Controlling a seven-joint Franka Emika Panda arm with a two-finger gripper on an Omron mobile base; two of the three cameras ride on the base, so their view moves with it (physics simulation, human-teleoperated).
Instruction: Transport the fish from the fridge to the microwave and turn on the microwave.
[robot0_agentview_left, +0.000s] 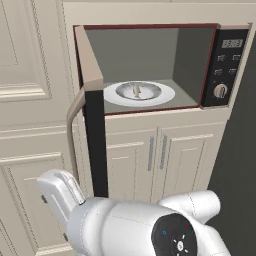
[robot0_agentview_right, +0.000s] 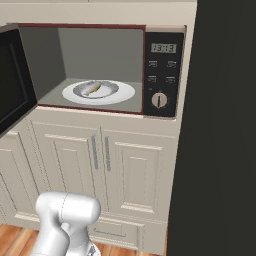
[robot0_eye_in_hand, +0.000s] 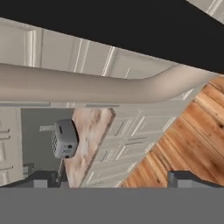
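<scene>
**Fish sits on the plate inside the open microwave**

Cream cabinet doors (robot0_agentview_left: 30, 75) fill the wall around the microwave (robot0_agentview_left: 150, 65), and more of them sit under it. The microwave is built into the wall in the upper half of both base views. Its inside is grey and its door (robot0_agentview_left: 92, 115) is swung wide open. In the left base view the door sticks out toward the camera, with its curved handle (robot0_agentview_left: 74, 130) on the left side. In the right base view the dark glass of the door shows at the left edge.

A black panel (robot0_agentview_right: 162, 75) is on the right side of the microwave. It has a lit display, small buttons and a round knob (robot0_agentview_right: 159, 100).

A white plate (robot0_agentview_right: 125, 92) lies on the microwave floor with a grey dish in its middle. The fish (robot0_agentview_right: 93, 88) lies in that dish. It is small, thin and pale. The right base view shows it from the side, long and a bit yellow. The left base view shows it end on, like a little stub.

The hand view shows the curved handle as a thick beige bar across the upper part, and a wooden floor (robot0_eye_in_hand: 192, 140) at the lower right. The gripper (robot0_eye_in_hand: 113, 180) has its two dark tips far apart at the bottom, with nothing between them.
</scene>
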